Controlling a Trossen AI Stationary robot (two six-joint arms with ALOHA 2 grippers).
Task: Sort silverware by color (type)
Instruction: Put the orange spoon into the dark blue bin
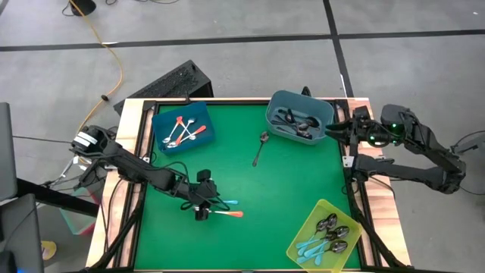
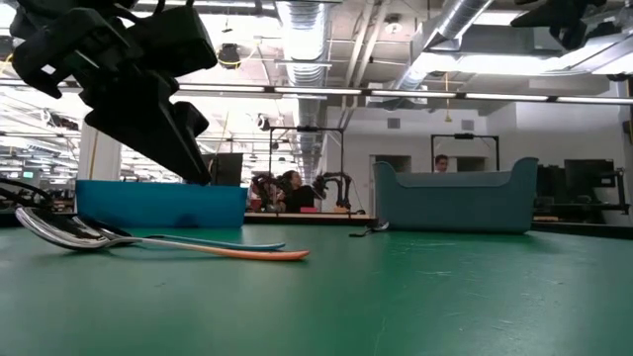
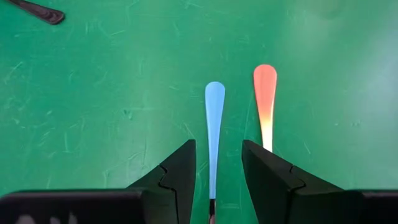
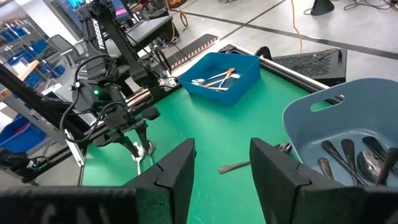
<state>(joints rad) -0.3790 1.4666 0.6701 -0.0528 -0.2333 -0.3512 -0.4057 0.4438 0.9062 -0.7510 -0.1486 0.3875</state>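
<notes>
Blue spoon (image 3: 214,124) and orange spoon (image 3: 265,99) lie side by side on the green mat (image 1: 288,189), near its front left. Left gripper (image 3: 216,180) hangs over them, fingers apart, straddling the blue handle without touching. One dark spoon (image 1: 260,149) lies loose mid-mat. Others sit sorted: blue bin (image 1: 161,121), grey bin (image 1: 276,106), yellow tray (image 1: 299,246). Right gripper (image 4: 221,168) waits beside the grey bin, fingers apart, empty.

3 bins – blue bin (image 1: 161,123) w/ approx 3 orange spoons, grey bin (image 1: 282,104) w/ dark spoons, yellow bin (image 1: 307,226) w/ blue spoons – plus 3 loose spoons on mat (image 1: 288,182).
</notes>
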